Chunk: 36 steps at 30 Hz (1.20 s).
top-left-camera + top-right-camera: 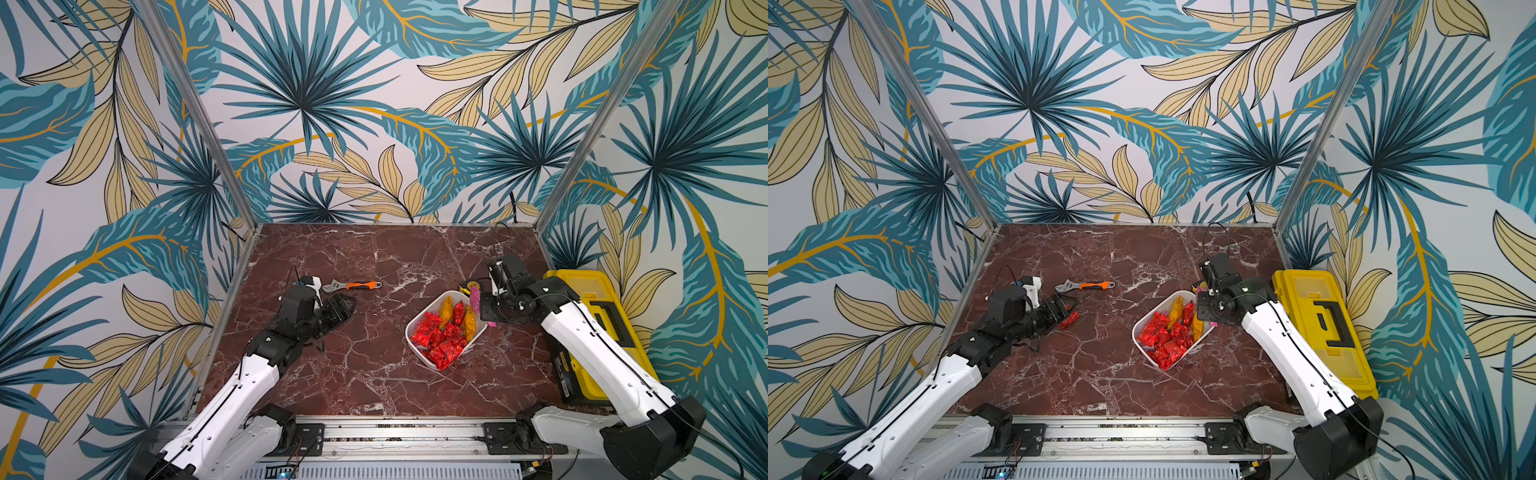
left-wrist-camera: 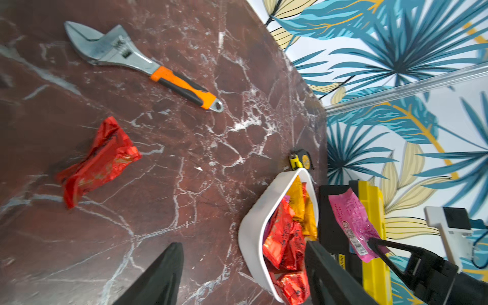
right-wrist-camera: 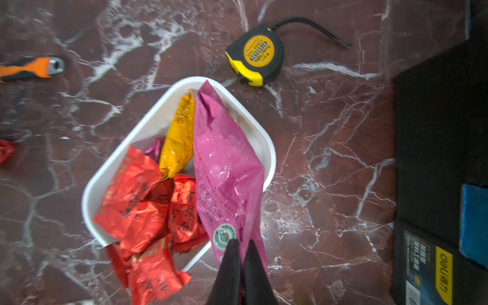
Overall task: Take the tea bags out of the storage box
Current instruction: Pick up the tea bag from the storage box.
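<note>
Found the right tool (image 3: 241, 241) clamped shut on a large crinkly pink foil tea bag (image 3: 224, 163), raised over the rim of the shallow white plastic storage box (image 3: 148, 124), with shiny red and yellow-orange tea bags (image 1: 440, 336) heaped inside. Noted the left tool (image 2: 241, 248) gaping wide and empty, well apart from the box, just beside one red foil tea bag (image 2: 100, 158) lying on the dark red marble tabletop (image 1: 353, 374).

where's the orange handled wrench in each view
In a top view: wrench lies on the table, left of centre.
In a top view: wrench, same spot.
Left wrist: whole wrench, past the loose red tea bag.
Right wrist: only its handle end, cut by the frame edge.
Shared landmark: the white storage box, in all four.
</note>
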{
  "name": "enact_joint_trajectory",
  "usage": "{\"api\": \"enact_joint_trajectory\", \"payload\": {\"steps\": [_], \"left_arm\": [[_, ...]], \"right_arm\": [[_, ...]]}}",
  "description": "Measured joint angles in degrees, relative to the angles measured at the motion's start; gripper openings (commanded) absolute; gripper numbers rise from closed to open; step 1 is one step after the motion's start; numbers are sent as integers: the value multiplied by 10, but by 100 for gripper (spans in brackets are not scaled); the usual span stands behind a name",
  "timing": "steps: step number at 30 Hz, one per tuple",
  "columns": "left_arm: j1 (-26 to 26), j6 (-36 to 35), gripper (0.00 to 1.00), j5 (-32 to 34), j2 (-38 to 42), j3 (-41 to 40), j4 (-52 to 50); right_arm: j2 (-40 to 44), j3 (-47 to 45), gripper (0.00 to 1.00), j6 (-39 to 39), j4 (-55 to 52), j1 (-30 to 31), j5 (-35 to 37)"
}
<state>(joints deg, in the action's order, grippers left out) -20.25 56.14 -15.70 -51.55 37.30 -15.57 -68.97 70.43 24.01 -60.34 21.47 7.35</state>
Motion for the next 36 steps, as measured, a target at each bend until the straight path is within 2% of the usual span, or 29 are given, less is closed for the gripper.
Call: {"api": "enact_joint_trajectory", "payload": {"steps": [6,12,16,20,23,28,36], "left_arm": [[-50,84,88,-22,7,-56,177],[-116,152,92,-23,-50,-81,396],[-150,174,92,-21,-93,-81,520],[-166,193,92,-16,-129,-81,597],[-170,203,86,-9,-147,-81,635],[-174,216,64,1,-168,-81,701],[-178,214,42,17,-174,-81,741]], "right_arm": [[37,5,0,51,36,28,-113],[56,-48,0,175,197,88,-234],[44,-58,0,246,295,131,-272],[40,-59,0,297,375,151,-294],[40,-60,0,325,418,154,-304],[40,-75,0,358,465,156,-310],[40,-94,0,384,503,157,-314]]}}
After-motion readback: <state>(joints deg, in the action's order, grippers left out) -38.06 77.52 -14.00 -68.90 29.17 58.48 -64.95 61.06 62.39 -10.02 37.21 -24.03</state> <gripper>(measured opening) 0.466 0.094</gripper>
